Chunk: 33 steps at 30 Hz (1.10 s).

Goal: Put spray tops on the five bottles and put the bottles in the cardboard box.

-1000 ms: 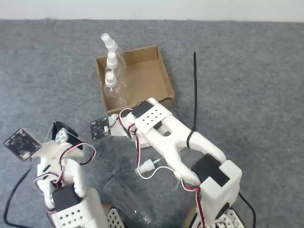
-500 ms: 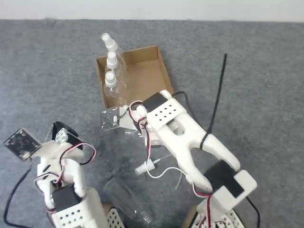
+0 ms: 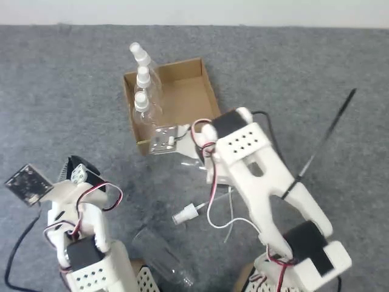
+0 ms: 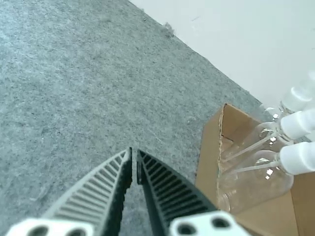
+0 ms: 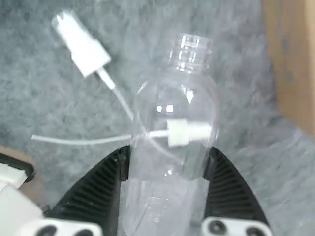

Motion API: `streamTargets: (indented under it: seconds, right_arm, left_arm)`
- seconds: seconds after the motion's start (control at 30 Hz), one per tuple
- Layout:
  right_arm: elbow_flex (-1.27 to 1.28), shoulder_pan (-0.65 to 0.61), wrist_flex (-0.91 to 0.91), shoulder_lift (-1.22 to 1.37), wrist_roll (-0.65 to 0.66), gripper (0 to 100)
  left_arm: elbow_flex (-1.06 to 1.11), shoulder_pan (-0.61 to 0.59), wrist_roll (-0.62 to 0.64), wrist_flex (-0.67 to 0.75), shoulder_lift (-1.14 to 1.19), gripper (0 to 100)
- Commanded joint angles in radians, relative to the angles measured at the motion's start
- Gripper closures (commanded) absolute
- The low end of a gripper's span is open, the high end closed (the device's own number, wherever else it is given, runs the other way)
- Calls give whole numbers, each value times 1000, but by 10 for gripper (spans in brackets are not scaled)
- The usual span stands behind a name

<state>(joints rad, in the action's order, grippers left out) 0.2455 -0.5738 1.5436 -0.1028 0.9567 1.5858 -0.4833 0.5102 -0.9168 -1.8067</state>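
My right gripper (image 5: 167, 153) is shut on a clear bottle (image 5: 173, 113) with no top, held just above the carpet beside the cardboard box (image 3: 182, 100). A white spray top (image 5: 81, 44) with its tube lies on the carpet past the bottle's neck, and a second one (image 5: 186, 132) shows through the bottle. Three bottles with spray tops (image 3: 144, 103) stand along the box's left side. Another bare bottle (image 3: 161, 258) lies near the arm bases. My left gripper (image 4: 134, 158) is shut and holds nothing, at the lower left of the table (image 3: 79, 173).
Grey carpet covers the table. A black cable (image 3: 328, 134) sticks out from the right arm. The box's right half (image 3: 188, 97) holds nothing. A loose spray top (image 3: 187, 213) and thin tubes (image 3: 230, 210) lie between the arms.
The right arm has swung right, carrying the bare bottle away from the spray top. The left arm has kept still.
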Motion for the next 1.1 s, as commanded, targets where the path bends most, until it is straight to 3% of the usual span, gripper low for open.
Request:
streamTargets:
  seconds: [0.0,0.37,0.67,1.07]
  right_arm:
    - [41,70,16,-108,-8,877]
    - [232,294,15,-331,-8,878]
    - [327,466,-31,-358,-21,876]
    - [539,490,-302,-357,-170,875]
  left_arm:
    - [-8,-3,-8,37,-12,988]
    - [-1,-3,-8,38,-12,988]
    - [1,-3,-8,38,-12,988]
    - [2,-3,-8,38,-12,988]
